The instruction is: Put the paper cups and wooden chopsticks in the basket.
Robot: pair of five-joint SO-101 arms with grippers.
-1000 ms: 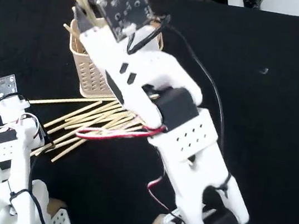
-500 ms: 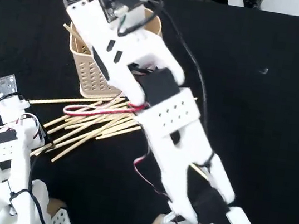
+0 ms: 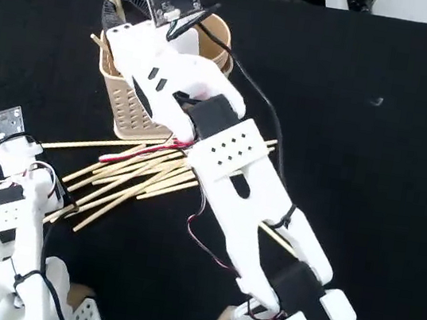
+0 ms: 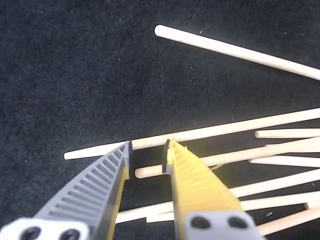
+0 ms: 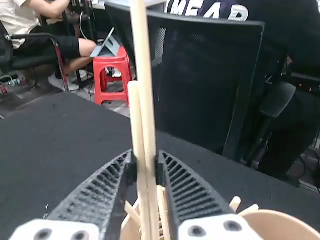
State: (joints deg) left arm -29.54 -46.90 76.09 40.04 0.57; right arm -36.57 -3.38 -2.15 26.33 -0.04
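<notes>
The right claw (image 5: pixel 145 165) is clamped shut on two chopsticks (image 5: pixel 141 100), which it holds upright directly above the basket (image 3: pixel 128 111). A paper cup (image 3: pixel 216 36) sits at the basket's rim; whether it is inside or just behind cannot be confirmed. Loose chopsticks (image 3: pixel 127 171) lie fanned on the black worktop (image 3: pixel 369 191), just beside the basket's base. The left claw (image 4: pixel 147 152) hangs over the pile's end farthest from the basket, parted by a narrow gap and gripping nothing.
</notes>
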